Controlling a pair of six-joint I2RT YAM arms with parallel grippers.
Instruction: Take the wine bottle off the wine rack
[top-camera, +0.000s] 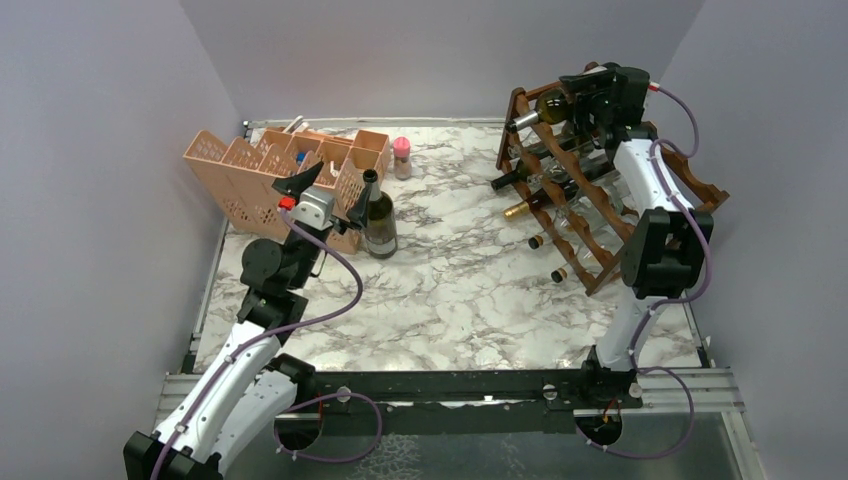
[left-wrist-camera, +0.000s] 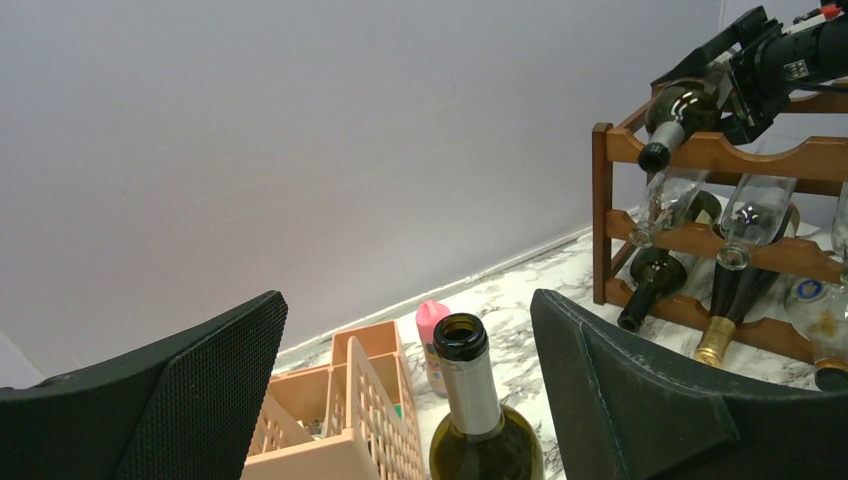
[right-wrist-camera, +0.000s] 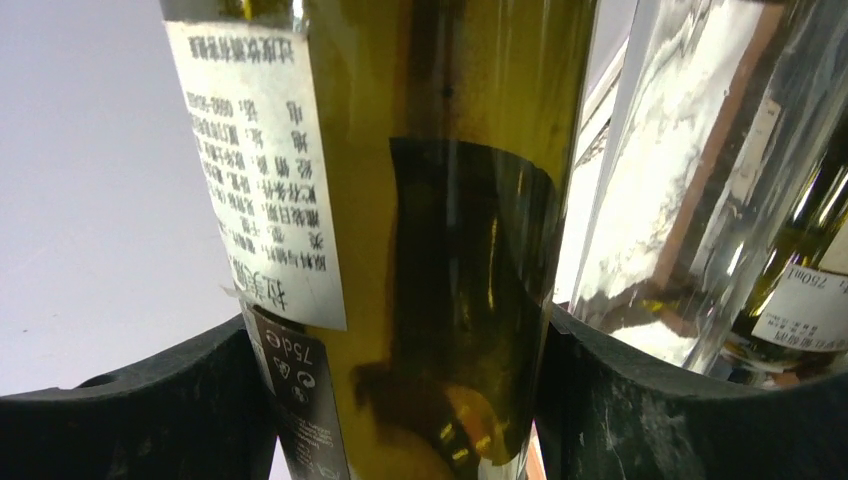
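Two black padded fingers (right-wrist-camera: 130, 410) of the right gripper (right-wrist-camera: 400, 350) are shown pressed against opposite flanks of an olive-green glass wine bottle with a white printed paper label (right-wrist-camera: 450, 200). The bottle is thus pinched low on its body, and no gap is seen on either side. The wine bottle lies in the top tier of the dark reddish-brown wooden wine rack of crossed slats and scalloped rails (left-wrist-camera: 740, 150), at the far right of the grey-veined white marble tabletop (top-camera: 470, 290). Its neck is laid over the front rail and pointed towards the table's middle. A clear glass bottle (right-wrist-camera: 680, 170) lies just below it, and further bottles are seen in the tiers below.

For a clean extraction, the grip is best kept firm and the bottle raised free of the scallop before it is drawn out along its own axis, so that neighbour and rail are not knocked. Because the glass is smooth, slippage is judged the main risk.

The left gripper (top-camera: 330, 195) is spread at the far left and pinches nothing. An upright green glass bottle with a silver capsule (top-camera: 378, 215) stands just beside it, and a peach-pink plastic lattice organiser (top-camera: 260, 170) is set behind.

The pinched bottle is seen as dark, glossy and cylindrical, and its label is printed in black characters.
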